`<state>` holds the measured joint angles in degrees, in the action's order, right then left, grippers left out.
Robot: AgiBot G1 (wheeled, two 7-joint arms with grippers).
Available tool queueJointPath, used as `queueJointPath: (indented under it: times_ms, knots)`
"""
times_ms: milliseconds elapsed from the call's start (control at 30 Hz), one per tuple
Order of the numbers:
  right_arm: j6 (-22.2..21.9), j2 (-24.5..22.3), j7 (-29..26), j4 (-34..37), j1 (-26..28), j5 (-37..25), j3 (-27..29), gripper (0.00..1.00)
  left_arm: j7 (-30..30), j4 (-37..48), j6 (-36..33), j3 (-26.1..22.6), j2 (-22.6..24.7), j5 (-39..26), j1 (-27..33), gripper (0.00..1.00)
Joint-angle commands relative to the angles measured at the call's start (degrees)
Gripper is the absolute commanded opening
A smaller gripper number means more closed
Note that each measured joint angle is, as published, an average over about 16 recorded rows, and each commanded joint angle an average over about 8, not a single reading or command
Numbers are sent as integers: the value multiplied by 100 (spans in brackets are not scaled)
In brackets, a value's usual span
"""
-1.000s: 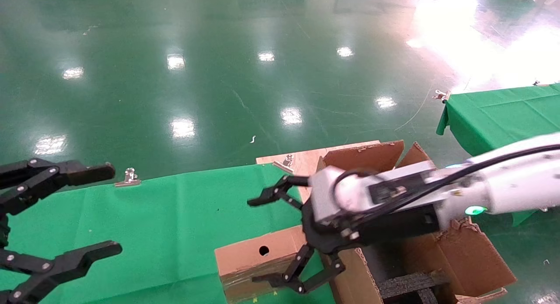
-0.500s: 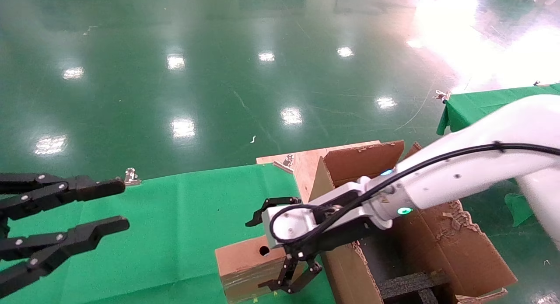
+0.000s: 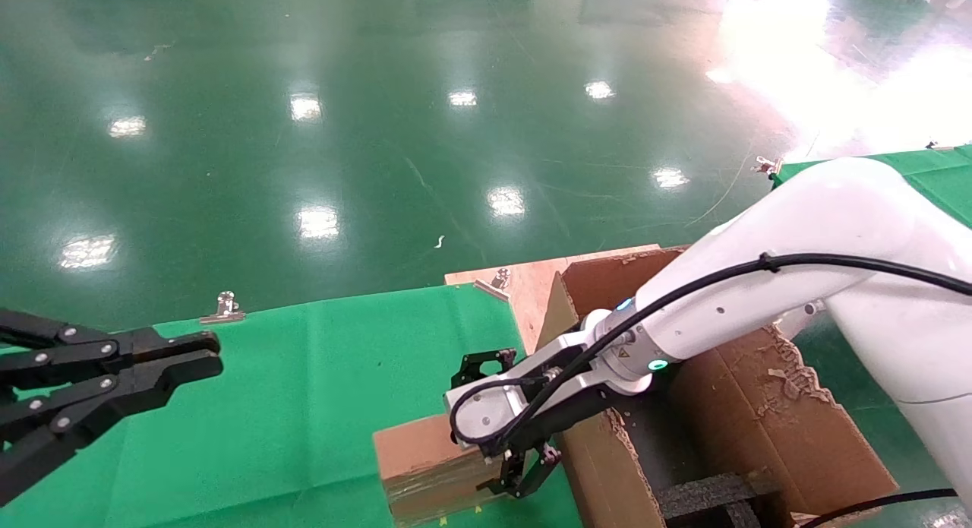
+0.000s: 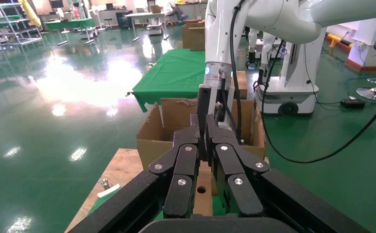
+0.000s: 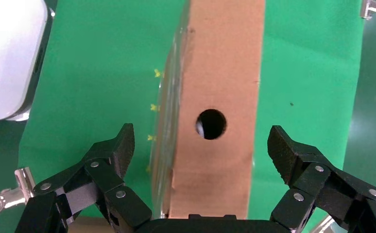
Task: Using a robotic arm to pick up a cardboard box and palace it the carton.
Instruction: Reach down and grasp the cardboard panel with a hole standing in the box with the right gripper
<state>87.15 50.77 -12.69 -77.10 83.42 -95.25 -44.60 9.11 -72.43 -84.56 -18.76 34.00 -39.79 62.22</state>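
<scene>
Beside the carton (image 3: 729, 406), the right gripper (image 5: 203, 155) hovered spread over the cardboard box (image 5: 215, 97); the left gripper (image 4: 206, 145) was closing.

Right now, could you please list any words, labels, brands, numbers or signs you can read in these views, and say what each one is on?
Readable text: none in any view.
Right arm: a small triangular warning sticker near the wrist, too small to read.
Cardboard box: plain brown, a round hole and clear tape, no print visible.
Carton: no print visible.
Green cloth: small yellow marks beside the box, not legible as characters.
</scene>
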Motion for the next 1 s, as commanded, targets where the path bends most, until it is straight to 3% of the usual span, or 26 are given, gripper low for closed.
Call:
queueJointPath:
  times_ms: [33, 167, 233, 1000]
  knots:
    - [-5, 41, 22, -1, 30, -68, -61, 60, 0, 0, 0, 0, 0, 0, 0, 100]
    - [-13, 77, 36, 3, 55, -124, -110, 10, 0, 1, 1, 0, 0, 1, -1, 100]
    - [-16, 83, 39, 5, 59, -130, -117, 0, 0, 1, 1, 0, 0, 1, -1, 100]
    - [-14, 32, 30, 0, 23, -44, -51, 0, 0, 1, 1, 0, 0, 1, -1, 100]
